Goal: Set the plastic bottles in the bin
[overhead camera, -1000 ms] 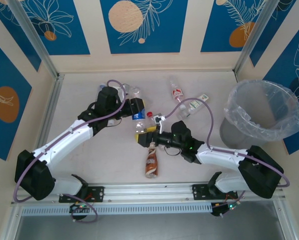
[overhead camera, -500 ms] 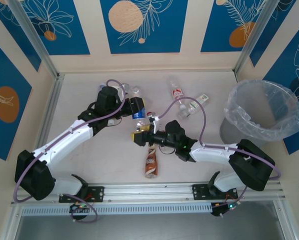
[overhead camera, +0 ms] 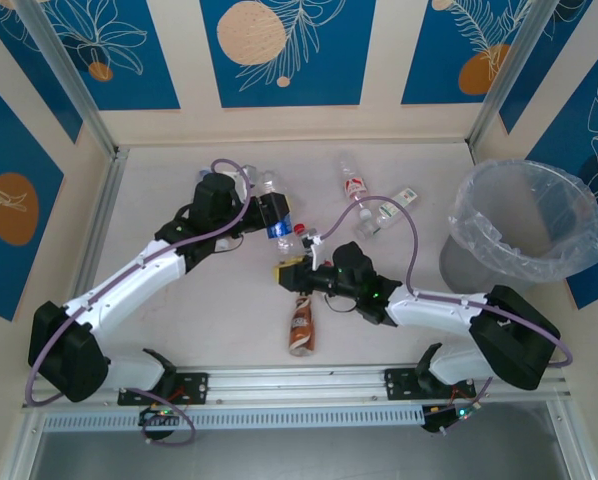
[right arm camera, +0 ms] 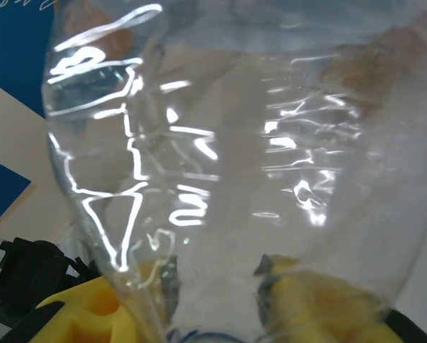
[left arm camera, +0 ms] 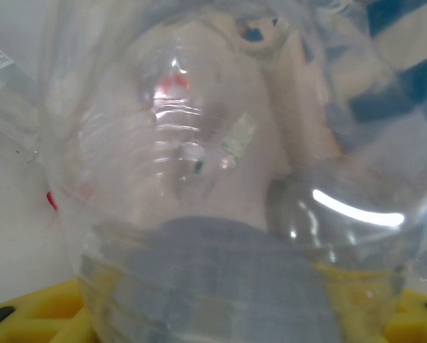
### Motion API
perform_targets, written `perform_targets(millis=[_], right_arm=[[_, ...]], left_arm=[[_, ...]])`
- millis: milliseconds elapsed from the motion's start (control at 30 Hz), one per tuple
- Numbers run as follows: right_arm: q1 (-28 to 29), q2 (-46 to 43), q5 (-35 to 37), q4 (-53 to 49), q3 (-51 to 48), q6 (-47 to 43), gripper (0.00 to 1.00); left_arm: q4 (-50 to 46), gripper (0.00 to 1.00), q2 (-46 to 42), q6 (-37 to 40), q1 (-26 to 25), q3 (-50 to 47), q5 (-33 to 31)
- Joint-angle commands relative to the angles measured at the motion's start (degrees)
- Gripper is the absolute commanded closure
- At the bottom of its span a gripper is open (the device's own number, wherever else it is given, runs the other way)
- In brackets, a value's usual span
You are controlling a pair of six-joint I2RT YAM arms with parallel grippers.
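Seen from above, the large round bin lined with a crinkled clear plastic bag (overhead camera: 464, 265) stands at the right side of the pale tabletop (overhead camera: 149, 190), with plastic bottles scattered to its left. Nearest the bin lie a small clear bottle with a green-and-white label (overhead camera: 384, 210) and, just beyond it, a clear bottle with a red label (overhead camera: 353, 184). Farther from the bin, the left end effector (overhead camera: 272, 212) sits against a clear bottle with a blue label (overhead camera: 278, 228), with another clear uncapped-looking bottle (overhead camera: 267, 182) beside it on the far side. The right end effector (overhead camera: 289, 270) reaches away from the bin to the near end of the blue-labelled bottle, and a brown bottle with a patterned label (overhead camera: 301, 325) lies on the near side of it, well apart from the bin. At the left wrist, a rounded see-through bottle body (left arm camera: 220, 179) crowds the lens just above the yellow fingers (left arm camera: 21, 325); whether that end effector is grasping or released cannot be told. At the right wrist, a dented, crinkled clear bottle (right arm camera: 235, 164) sits between the yellow pads (right arm camera: 85, 307), and the right end effector is clenched on it, still on the far-left side of the bin rather than over it.
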Motion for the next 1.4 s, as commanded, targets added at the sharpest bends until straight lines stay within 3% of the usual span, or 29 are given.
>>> perform_targets(millis=[0, 133, 267, 467, 567, 900, 1100, 1367], right_arm=[[-0.18, -3.27, -1.74, -2.38, 0.75, -6.65, 0.97], [-3.00, -7.89, -0.18, -7.76, 0.78, -8.08, 1.00], [-7.71, -14.31, 0.35, -14.45, 1.05, -9.47, 1.00], [-14.75, -23.12, 2.19, -28.06, 4.04, -13.55, 1.00], [-19.36, -26.04, 1.08, -35.10, 7.00, -14.61, 1.00], [-30.05, -28.51, -1.32, -59.63, 26.60, -21.37, 1.00], [-38.68, -28.13, 7.19, -67.88, 34.49, -27.71, 1.00], [-55.66, -26.97, 15.83, -67.90, 36.08, -29.28, 1.00]], left_arm=[[-0.01, 0.33, -1.20, 0.39, -0.39, 0.81, -0.19], [2.57, 0.01, -3.03, 4.19, -0.39, 0.30, 3.56], [1.54, 0.01, -5.89, 6.99, -0.37, -0.54, 2.78], [-4.06, 0.01, -11.52, 4.44, -0.33, -5.08, -15.75], [-4.00, 0.01, -13.39, 3.69, -0.31, -7.70, -19.43], [-4.66, 0.01, -12.10, 5.29, -0.29, -8.37, -17.06], [-3.53, 0.01, -9.59, 6.14, -0.35, -7.49, -13.87], [-2.64, 0.01, -5.91, 6.56, -0.45, -5.47, -10.67]])
